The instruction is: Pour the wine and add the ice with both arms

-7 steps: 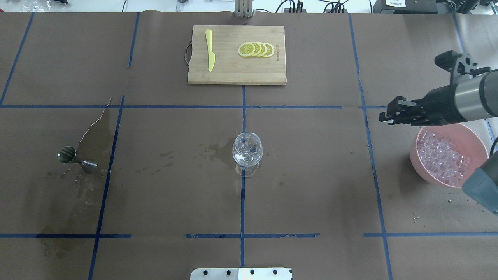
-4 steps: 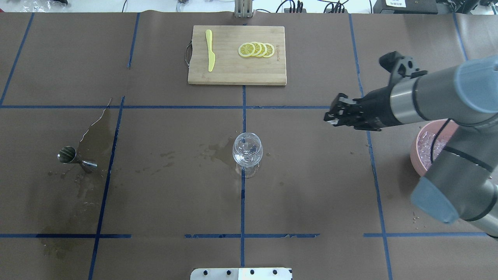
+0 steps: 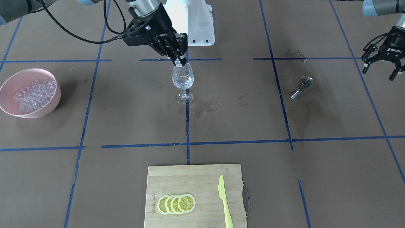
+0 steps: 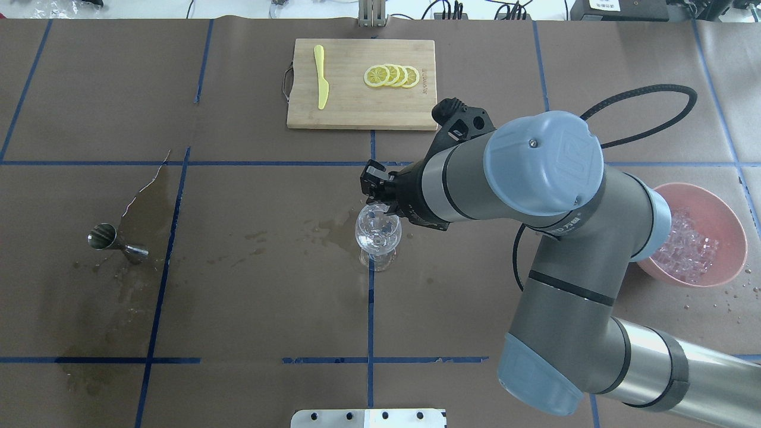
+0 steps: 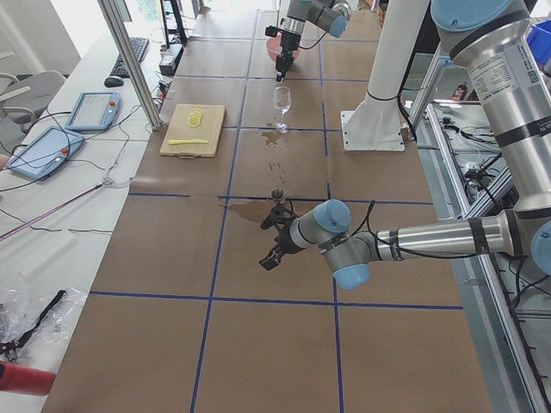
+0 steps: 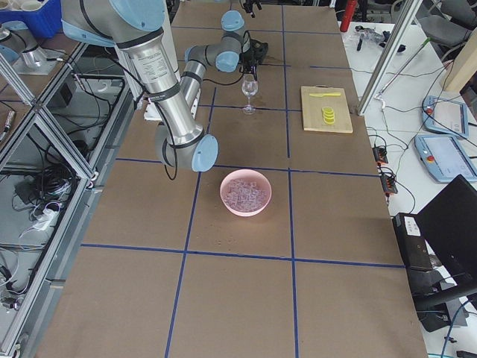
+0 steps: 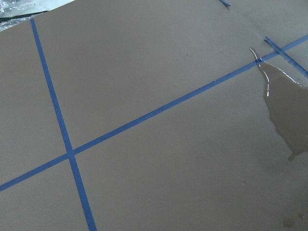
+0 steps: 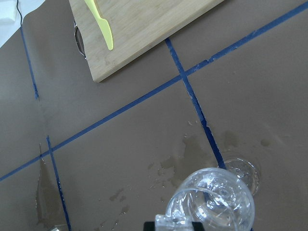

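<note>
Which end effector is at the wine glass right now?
The right end effector, pinching an ice cube over the wine glass; the left end effector hangs open out past the jigger.

bowl (image 4: 716, 199): part-hidden behind right arm (image 4: 535, 166) | knife (image 3: 224, 202): end cut off

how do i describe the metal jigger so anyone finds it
From the wooden cutting board on the table's far side, come nearer to the wine glass in the middle, then go toward the robot's left. The jigger sits by a wet patch: small, shiny steel, hourglass-shaped, unlike the clear glass.
</note>
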{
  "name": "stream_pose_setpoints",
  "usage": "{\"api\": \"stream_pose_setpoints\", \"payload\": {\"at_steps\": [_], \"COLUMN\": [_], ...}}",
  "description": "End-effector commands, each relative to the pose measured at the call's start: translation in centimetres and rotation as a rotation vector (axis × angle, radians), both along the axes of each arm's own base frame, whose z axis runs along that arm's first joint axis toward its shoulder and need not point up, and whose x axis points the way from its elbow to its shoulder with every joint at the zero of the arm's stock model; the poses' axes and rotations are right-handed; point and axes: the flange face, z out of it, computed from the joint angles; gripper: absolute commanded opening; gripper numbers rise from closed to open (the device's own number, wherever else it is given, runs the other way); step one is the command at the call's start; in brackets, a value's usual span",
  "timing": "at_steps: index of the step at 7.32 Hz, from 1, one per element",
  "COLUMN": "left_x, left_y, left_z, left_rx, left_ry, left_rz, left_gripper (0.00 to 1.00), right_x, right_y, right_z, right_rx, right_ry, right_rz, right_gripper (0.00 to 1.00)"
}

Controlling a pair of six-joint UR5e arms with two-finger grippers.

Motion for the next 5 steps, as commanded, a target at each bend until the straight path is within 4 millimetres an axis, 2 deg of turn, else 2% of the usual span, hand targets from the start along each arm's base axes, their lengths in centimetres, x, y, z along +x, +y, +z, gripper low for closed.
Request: {"api": "stream_pose_setpoints", "payload": {"at_steps": [1, 2, 4, 5], "left_x": [0.0, 0.0, -0.1, 0.0], "left_y": [0.0, -0.1, 0.0, -0.1], "left_z": [-0.3, -0.4, 0.2, 0.2], "left_rx": [-0.020, -0.018, -0.028, -0.024], "left_ry": [0.022, 0.023, 0.018, 0.015], "left_rz": [-0.019, -0.021, -0.021, -0.018], "left_gripper": [1.00, 1.00, 1.00, 1.00], "right_x": [-0.7, -0.7, -0.5, 0.9], "right_y": [0.7, 0.6, 0.3, -0.9], "right_z": [-0.3, 0.2, 1.6, 4.5], "right_rx": [-0.001, -0.007, -0.009, -0.007], "right_ry": [-0.001, 0.008, 0.030, 0.074], "right_rz": [-0.011, -0.009, -0.015, -0.008], "right_gripper": [0.12, 0.99, 1.00, 1.00]}}
